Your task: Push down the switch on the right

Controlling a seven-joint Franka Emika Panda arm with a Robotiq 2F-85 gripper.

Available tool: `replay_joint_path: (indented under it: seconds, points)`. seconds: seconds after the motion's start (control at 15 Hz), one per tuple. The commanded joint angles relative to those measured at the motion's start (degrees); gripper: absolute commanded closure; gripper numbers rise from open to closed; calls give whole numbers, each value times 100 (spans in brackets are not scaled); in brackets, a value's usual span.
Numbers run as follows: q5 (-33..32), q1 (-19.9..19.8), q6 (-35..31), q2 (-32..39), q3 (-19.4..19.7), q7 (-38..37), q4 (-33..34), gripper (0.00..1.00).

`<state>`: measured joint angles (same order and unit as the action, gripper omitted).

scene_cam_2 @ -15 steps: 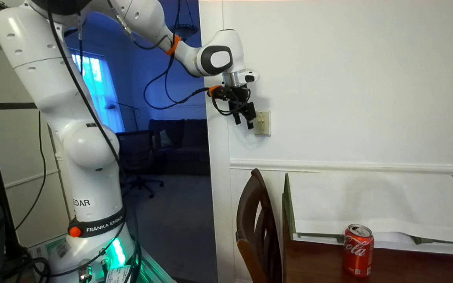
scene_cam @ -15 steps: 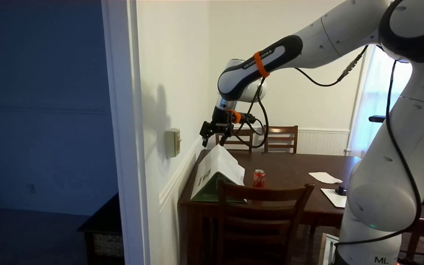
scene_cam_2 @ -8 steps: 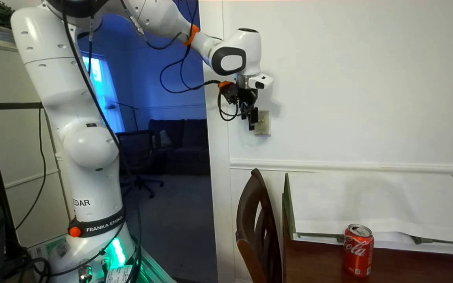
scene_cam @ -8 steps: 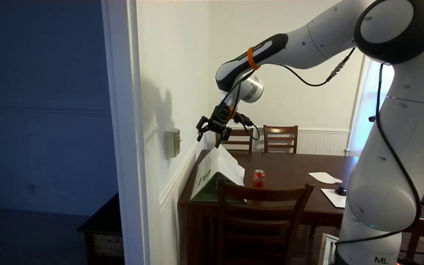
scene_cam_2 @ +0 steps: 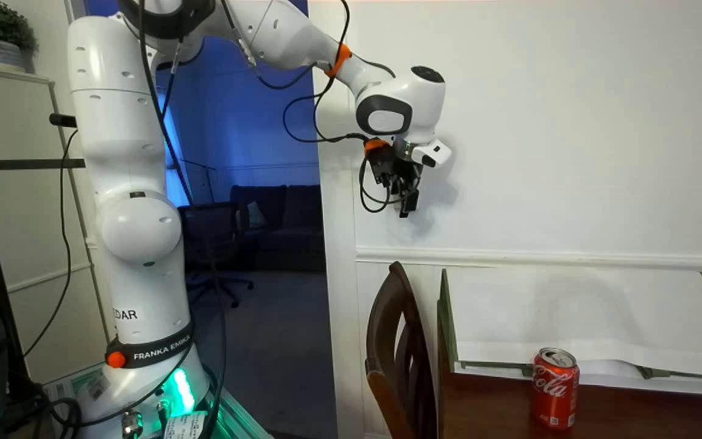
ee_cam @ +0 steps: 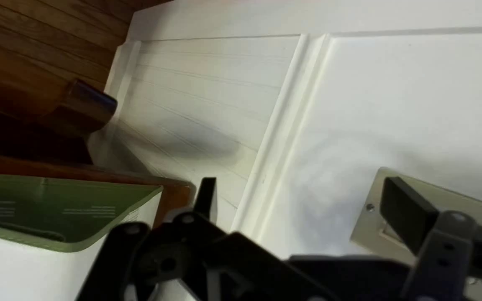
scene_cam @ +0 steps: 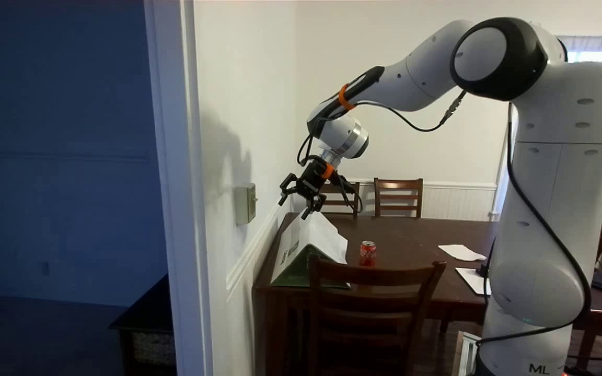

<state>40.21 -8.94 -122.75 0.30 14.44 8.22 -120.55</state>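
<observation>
In an exterior view, a beige wall plate (scene_cam: pixel 245 203) is seen fixed to the white wall (scene_cam: pixel 251 83), left of the tool (scene_cam: pixel 293 209). A tiny switch (scene_cam: pixel 255 199) is borne on its right-hand face, though the single toggles cannot be told apart. The tool is held in the air, tipped down and to the left, and a clear gap is left between it and the wall plate. In the wrist view, the fingers (ee_cam: pixel 410 211) are spread wide apart; the wall plate is partly covered by one of them at the lower right, and a small screw (ee_cam: pixel 370 207) is shown on its left part.

In an exterior view where a dark sofa (scene_cam_2: pixel 284 225) is seen through the doorway, the wall plate is mostly hidden by the tool.

On the table (scene_cam: pixel 400 232), a folded board (scene_cam: pixel 327 240), white and green, is propped like a tent near the wall at the left. A red can (scene_cam: pixel 368 253) is stood upright just beside it, and a sheet of paper (scene_cam: pixel 460 252) is laid farther right, near the arm (scene_cam: pixel 546 209). A near chair (scene_cam: pixel 377 277) is placed at the near edge, and two far chairs (scene_cam: pixel 399 197) are set beyond.
</observation>
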Motion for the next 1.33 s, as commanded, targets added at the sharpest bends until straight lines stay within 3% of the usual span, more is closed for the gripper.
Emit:
replay_joint_path:
  seconds: [0.0, 0.33, 0.8, 1.27]
  points:
    - [-6, -149, 13, 91, -99, 40, 67, 0]
    - [-6, -162, 13, 183, -110, 55, 166, 0]
    - [1991, -421, 959, 716, -80, 767, 653, 0]
    - [2785, -589, 1325, 1009, -88, 1305, 732, 0]
